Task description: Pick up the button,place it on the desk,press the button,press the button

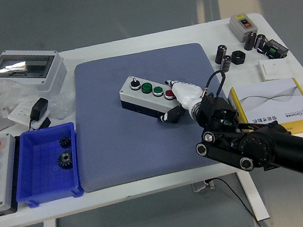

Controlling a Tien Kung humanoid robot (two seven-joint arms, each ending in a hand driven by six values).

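Where the blue textured mat [145, 143] fills the frame's centre, the right hand [183, 99] curls its white fingers around the rectangular grey button box [147, 95].

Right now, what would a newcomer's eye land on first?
The white button box in the middle of the blue mat, with the right hand against its red-button end. Next, the blue bin holding two black gears at left, and the yellow-and-white carton at right.

Even, bright light from above, sharp picture.
Glare lies on the enclosure's clear lid [20, 66]; soft shadows under objects.
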